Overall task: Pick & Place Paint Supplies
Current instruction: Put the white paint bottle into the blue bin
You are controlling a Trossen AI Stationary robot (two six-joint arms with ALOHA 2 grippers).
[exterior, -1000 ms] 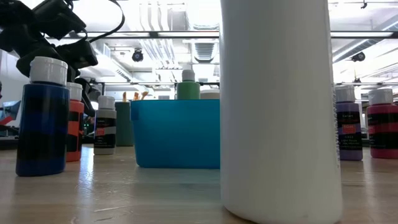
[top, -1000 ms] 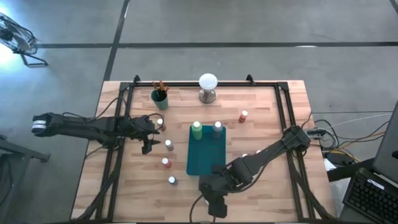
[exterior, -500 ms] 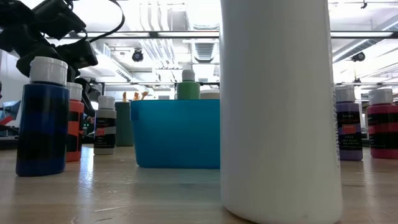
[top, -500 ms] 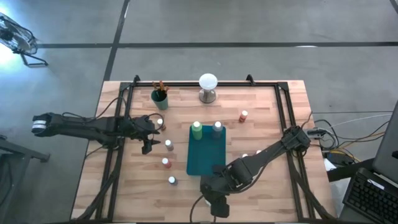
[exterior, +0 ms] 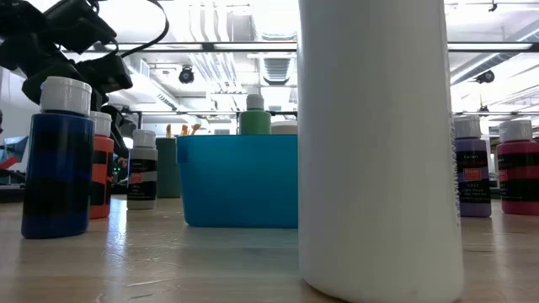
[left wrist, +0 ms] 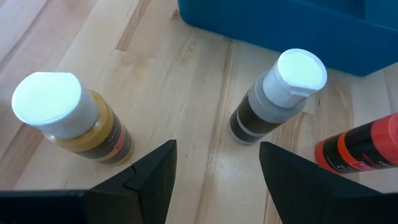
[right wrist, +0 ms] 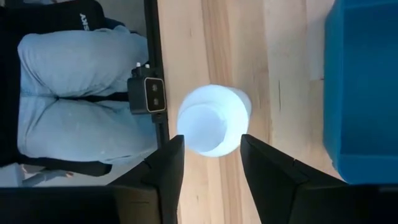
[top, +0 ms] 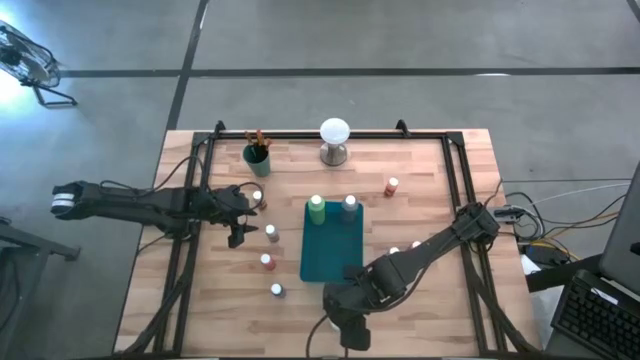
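White bottle [right wrist: 212,120], white cap, upright at the table's near edge beside the teal tray [right wrist: 364,87]. My right gripper [right wrist: 210,158] hangs over it, fingers apart either side, not gripping. Left gripper [left wrist: 214,168] part open.

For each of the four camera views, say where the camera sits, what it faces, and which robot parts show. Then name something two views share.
High: overhead, facing down on the table; both arms show.
Low: at tabletop height, facing across; a white bottle looms close, dark arm parts at upper left.
Left wrist: on the left arm, facing down past the open left claw at a mustard bottle.
Right wrist: above the white bottle, between the right claw fingers.
Shared: the teal tray shows in all four.
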